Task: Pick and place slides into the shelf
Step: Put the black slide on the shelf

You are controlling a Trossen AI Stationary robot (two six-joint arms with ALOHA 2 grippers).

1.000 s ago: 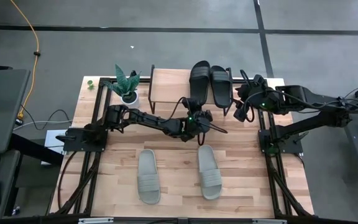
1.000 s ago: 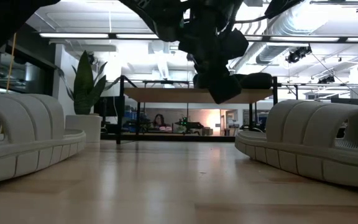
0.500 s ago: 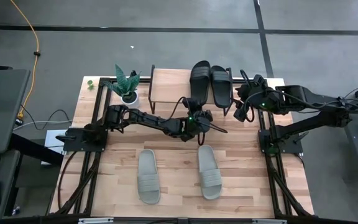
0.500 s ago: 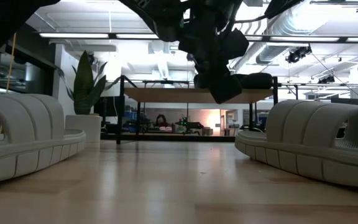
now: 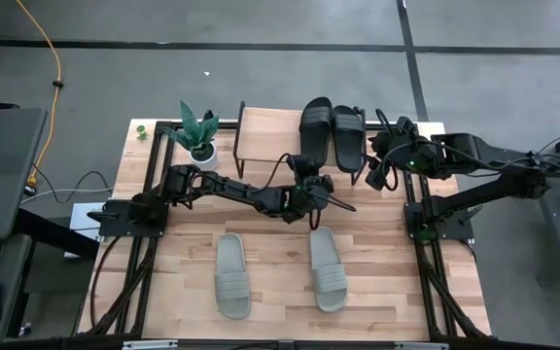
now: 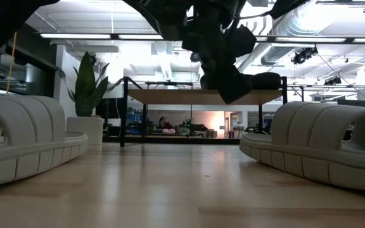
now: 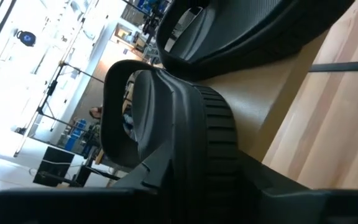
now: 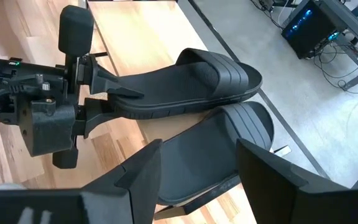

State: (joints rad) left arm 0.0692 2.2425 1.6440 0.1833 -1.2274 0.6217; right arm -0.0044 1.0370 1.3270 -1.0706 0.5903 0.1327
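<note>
Black slides (image 5: 331, 130) lie side by side on the shelf (image 5: 265, 136) — my left claw (image 5: 315, 181) sits at one heel, grip uncertain; my right claw (image 5: 375, 165) waits open beside. Next: the grey-green slides (image 5: 231, 275) on the surface (image 5: 270, 277).

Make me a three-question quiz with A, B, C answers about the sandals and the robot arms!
1. Where do the two black slides lie?
A. on the shelf
B. on the floor
C. beside the plant

2. How many grey-green slides lie on the table?
A. one
B. two
C. four

3. The right gripper is
A. open
B. shut on a slide
C. out of view

Answers: 1 A, both rest on the plank top. 2 B, a pair lies near the front edge. 3 A, its fingers stand apart above a black slide.
</note>
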